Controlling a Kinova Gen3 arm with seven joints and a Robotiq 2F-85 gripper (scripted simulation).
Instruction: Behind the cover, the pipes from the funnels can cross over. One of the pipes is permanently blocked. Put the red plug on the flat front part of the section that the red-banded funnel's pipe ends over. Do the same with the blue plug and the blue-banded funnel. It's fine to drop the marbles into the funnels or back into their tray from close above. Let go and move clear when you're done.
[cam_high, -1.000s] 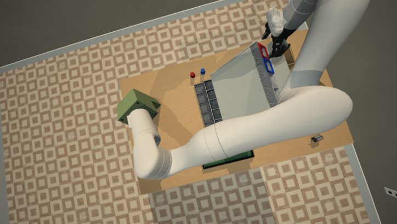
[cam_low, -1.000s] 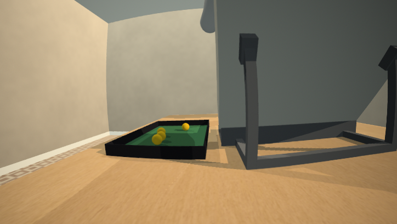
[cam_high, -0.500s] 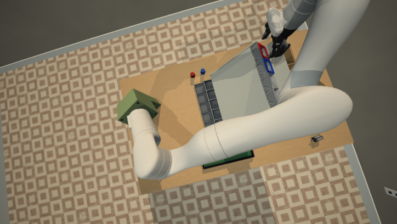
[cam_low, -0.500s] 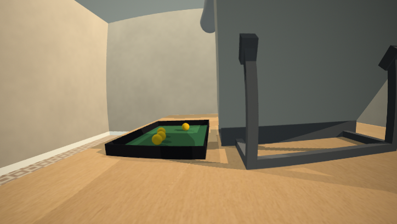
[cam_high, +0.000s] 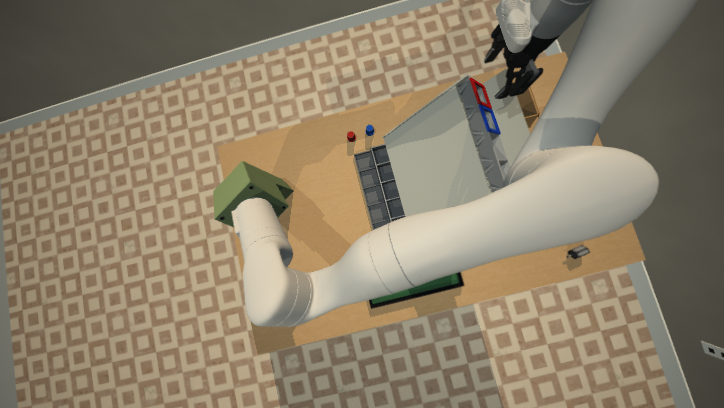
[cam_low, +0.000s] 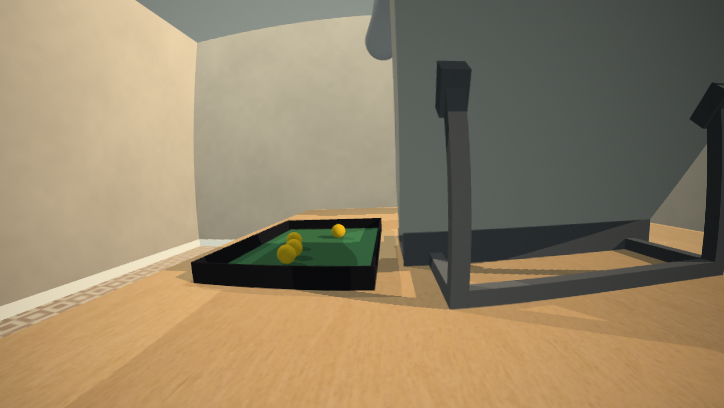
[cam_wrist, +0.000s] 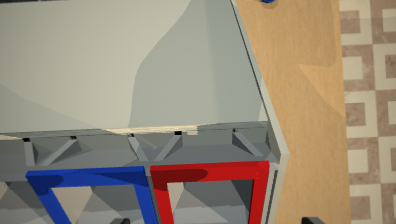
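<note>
Your gripper (cam_high: 515, 68) hung spread wide with nothing between its fingers, at the far right corner of the wooden table (cam_high: 314, 167), just beyond the cover's (cam_high: 435, 162) top edge and nearest the red-banded funnel (cam_high: 478, 91), with the blue-banded funnel (cam_high: 489, 121) next along that edge. You had no marble in hand; the marbles (cam_low: 286, 253) lay in the green tray (cam_low: 283, 276) at the opposite, near edge, one apart from the others, under the arm's long sweep. That was the way you would likely have had to travel. The red plug (cam_high: 350, 135) and blue plug (cam_high: 369, 129) stood side by side past the end of the sections (cam_high: 378, 186), untouched.
</note>
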